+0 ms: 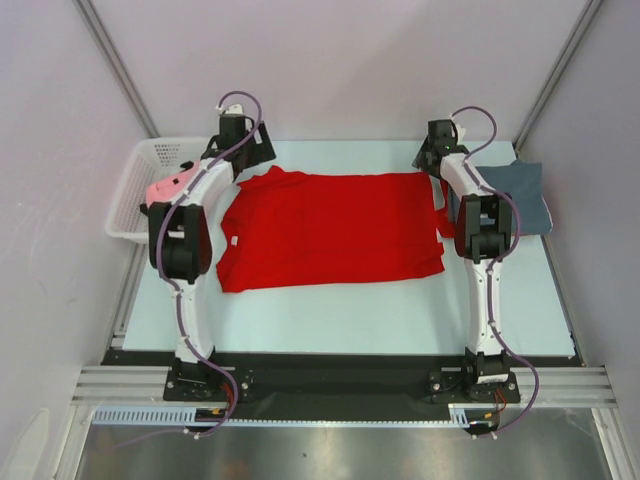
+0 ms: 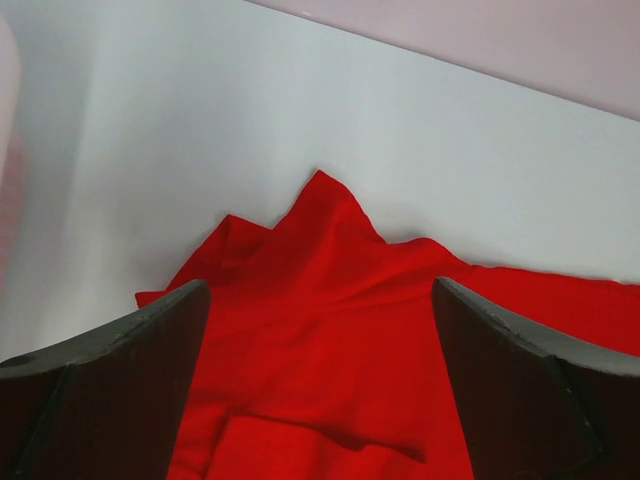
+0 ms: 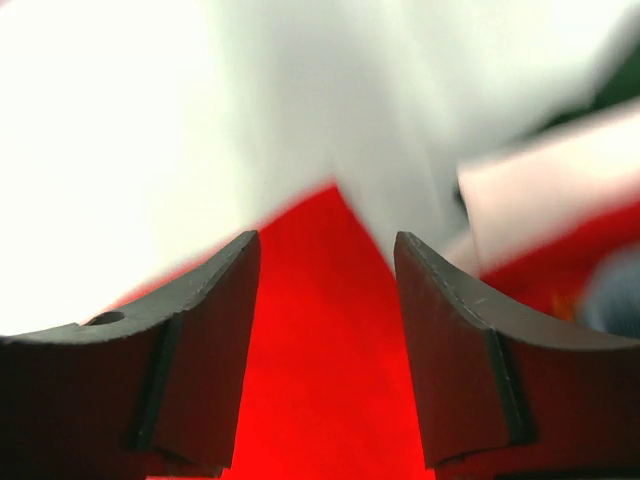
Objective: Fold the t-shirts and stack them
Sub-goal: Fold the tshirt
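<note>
A plain bright red t-shirt [image 1: 330, 232] lies spread flat across the middle of the table, its collar end at the left. My left gripper [image 1: 250, 150] hovers over its far left corner. In the left wrist view the gripper [image 2: 320, 285] is wide open above wrinkled red cloth [image 2: 330, 330]. My right gripper [image 1: 432, 160] is at the shirt's far right corner. In the right wrist view it [image 3: 325, 240] is open, with a pointed red corner [image 3: 320, 380] lying between the fingers. A folded grey-blue t-shirt [image 1: 522, 195] lies on the table right of the right arm.
A white lattice basket [image 1: 135, 185] stands at the table's left edge, beside the left arm, with pink cloth [image 1: 165, 188] in it. The pale table [image 1: 340, 310] ends at a black rail near the arm bases. Grey walls enclose the back and sides.
</note>
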